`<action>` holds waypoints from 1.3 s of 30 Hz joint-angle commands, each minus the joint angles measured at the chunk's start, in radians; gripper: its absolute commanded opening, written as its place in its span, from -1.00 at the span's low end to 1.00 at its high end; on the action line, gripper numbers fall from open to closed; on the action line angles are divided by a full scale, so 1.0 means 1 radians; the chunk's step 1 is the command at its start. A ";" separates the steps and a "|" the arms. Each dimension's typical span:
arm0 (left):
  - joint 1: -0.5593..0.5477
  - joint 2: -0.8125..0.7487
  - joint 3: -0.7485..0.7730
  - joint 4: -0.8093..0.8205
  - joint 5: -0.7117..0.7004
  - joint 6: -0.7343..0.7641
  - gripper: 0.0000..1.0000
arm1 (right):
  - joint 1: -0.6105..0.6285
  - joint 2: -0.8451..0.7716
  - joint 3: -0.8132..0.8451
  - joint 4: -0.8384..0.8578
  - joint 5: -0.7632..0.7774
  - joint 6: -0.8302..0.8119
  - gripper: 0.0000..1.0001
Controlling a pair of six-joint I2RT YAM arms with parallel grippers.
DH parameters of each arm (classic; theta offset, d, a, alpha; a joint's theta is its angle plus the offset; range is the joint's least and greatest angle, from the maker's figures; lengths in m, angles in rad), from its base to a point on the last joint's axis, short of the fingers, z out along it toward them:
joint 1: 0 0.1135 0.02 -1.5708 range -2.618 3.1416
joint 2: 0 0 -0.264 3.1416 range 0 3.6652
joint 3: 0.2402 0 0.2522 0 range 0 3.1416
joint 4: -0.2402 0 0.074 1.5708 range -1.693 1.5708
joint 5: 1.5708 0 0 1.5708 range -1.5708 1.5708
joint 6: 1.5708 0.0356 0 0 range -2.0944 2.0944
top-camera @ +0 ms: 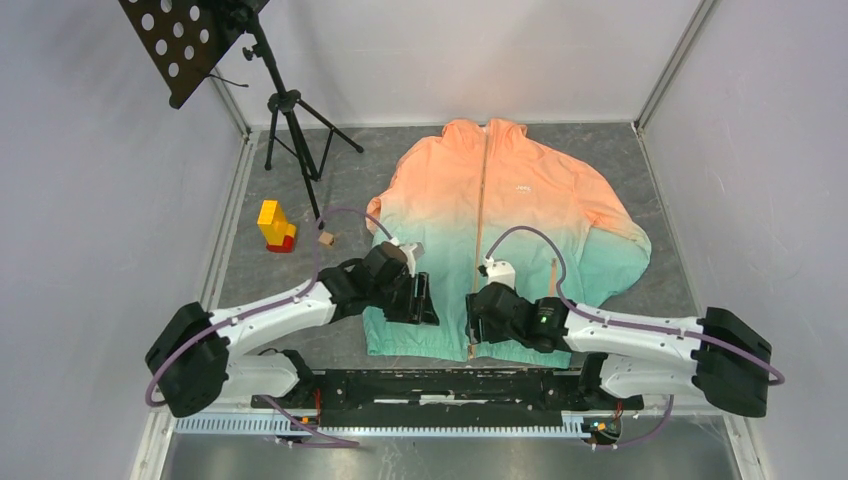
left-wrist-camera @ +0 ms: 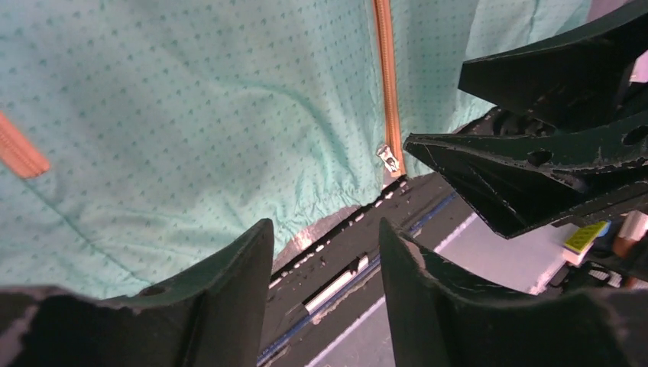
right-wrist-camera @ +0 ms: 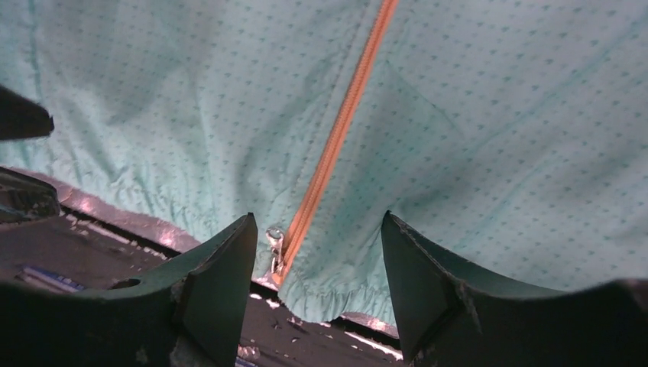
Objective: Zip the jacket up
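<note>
The jacket (top-camera: pixel 500 210) lies flat on the table, peach-orange at the collar and teal at the hem, with its tan centre zipper (top-camera: pixel 480 200) running down the middle. The silver zipper pull (right-wrist-camera: pixel 277 246) sits at the bottom hem; it also shows in the left wrist view (left-wrist-camera: pixel 390 159). My right gripper (right-wrist-camera: pixel 317 260) is open just above the hem, with the pull between its fingers near the left one. My left gripper (left-wrist-camera: pixel 325 264) is open and empty over the hem's edge, left of the zipper. Both grippers hover close together at the hem in the top view.
A yellow and red block (top-camera: pixel 274 226) and a small wooden cube (top-camera: pixel 326 239) lie on the table to the jacket's left. A black stand's tripod (top-camera: pixel 290 125) stands at the back left. The black base rail (top-camera: pixel 440 385) runs right below the hem.
</note>
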 commanded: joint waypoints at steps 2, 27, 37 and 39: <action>-0.061 0.076 0.046 0.118 -0.057 -0.065 0.04 | 0.044 0.068 0.019 -0.049 0.156 0.101 0.13; -0.078 0.266 -0.100 0.826 0.185 -0.415 0.18 | 0.034 -0.388 -0.407 0.553 -0.010 -0.369 -1.00; -0.078 0.507 -0.163 1.302 0.246 -0.664 0.57 | 0.026 -0.541 -0.492 0.606 0.008 -0.367 -0.99; -0.079 0.532 -0.161 1.323 0.244 -0.674 0.58 | 0.026 -0.551 -0.494 0.608 0.005 -0.369 -1.00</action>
